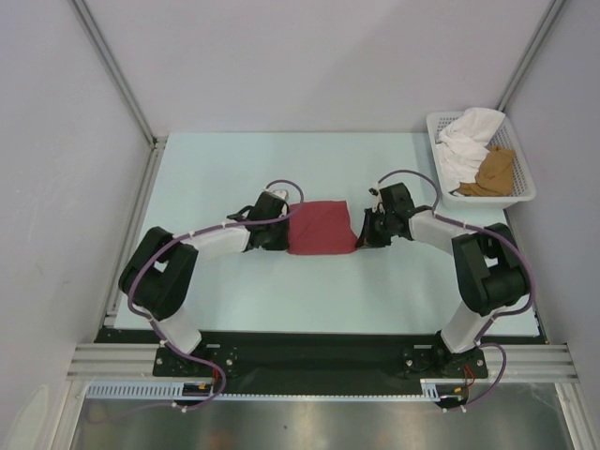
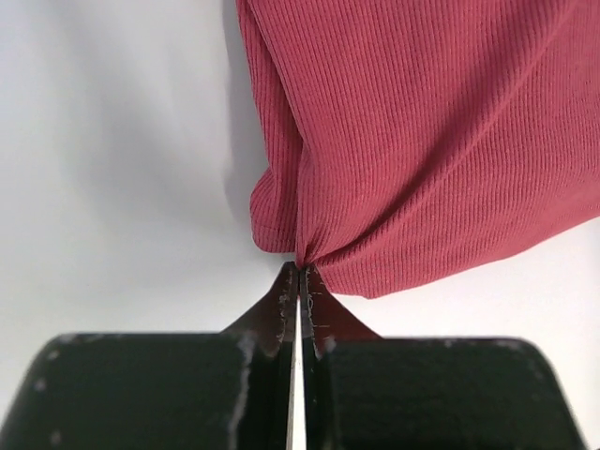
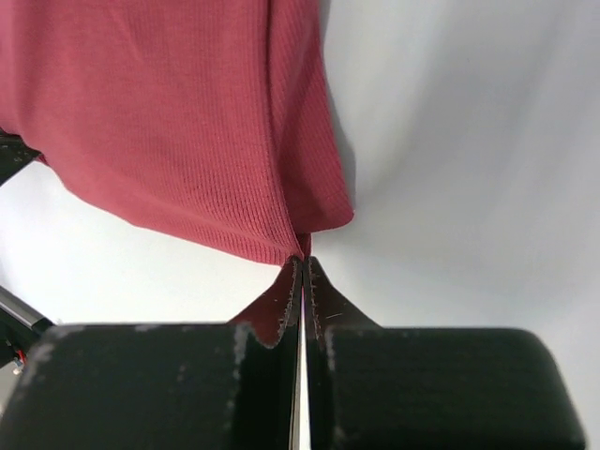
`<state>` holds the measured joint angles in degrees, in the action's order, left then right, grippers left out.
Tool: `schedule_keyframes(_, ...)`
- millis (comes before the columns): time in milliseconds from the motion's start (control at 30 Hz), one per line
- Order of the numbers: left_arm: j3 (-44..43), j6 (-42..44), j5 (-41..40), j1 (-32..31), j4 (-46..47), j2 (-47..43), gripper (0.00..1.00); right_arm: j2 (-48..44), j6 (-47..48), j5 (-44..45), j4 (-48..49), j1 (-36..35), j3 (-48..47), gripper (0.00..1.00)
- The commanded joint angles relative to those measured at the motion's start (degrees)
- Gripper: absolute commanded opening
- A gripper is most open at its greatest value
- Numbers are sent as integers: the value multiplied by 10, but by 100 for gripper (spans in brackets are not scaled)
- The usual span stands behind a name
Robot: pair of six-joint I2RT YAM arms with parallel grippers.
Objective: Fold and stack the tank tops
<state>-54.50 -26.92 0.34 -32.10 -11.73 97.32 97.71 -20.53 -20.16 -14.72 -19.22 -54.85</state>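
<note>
The dark red tank top (image 1: 321,228) is folded into a compact rectangle at the table's middle, between my two grippers. My left gripper (image 1: 277,230) is shut on its left edge; in the left wrist view the ribbed red cloth (image 2: 422,141) bunches at the closed tips (image 2: 300,269). My right gripper (image 1: 366,230) is shut on its right edge; in the right wrist view the cloth (image 3: 169,122) gathers at the closed tips (image 3: 305,260). The tan-brown tank top (image 1: 494,172) lies crumpled in the basket at the back right.
A white mesh basket (image 1: 523,192) stands at the table's far right corner, holding a white cloth (image 1: 466,142) beside the tan-brown top. The pale table (image 1: 244,169) is framed by metal posts and walls on both sides.
</note>
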Motion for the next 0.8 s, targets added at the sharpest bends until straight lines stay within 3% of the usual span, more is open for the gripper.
schedule_keyframes(0,11,6,12,-11,9,-27,1,-34,1,12,-14,-2,10,0)
schedule_keyframes(267,47,-13,25,-32,28,-47,5,-48,7,19,-19,-6,42,0)
schedule_keyframes(300,51,-14,26,-33,31,-50,10,-44,8,20,-24,-6,46,2)
schedule_keyframes(333,57,-15,26,-34,31,-56,15,-42,9,19,-24,-6,48,7)
schedule_keyframes(367,60,-16,26,-35,31,-60,21,-43,9,20,-24,-7,50,28)
schedule_keyframes(400,63,-18,20,-35,29,-65,33,-48,9,20,-23,-6,55,34)
schedule_keyframes(433,69,-22,17,-35,29,-70,37,-52,8,21,-21,-6,57,37)
schedule_keyframes(500,70,-23,9,-34,26,-90,47,-65,7,24,-21,-6,49,39)
schedule_keyframes(767,13,-11,-2,-31,-25,-137,51,-67,14,11,-60,-3,-34,36)
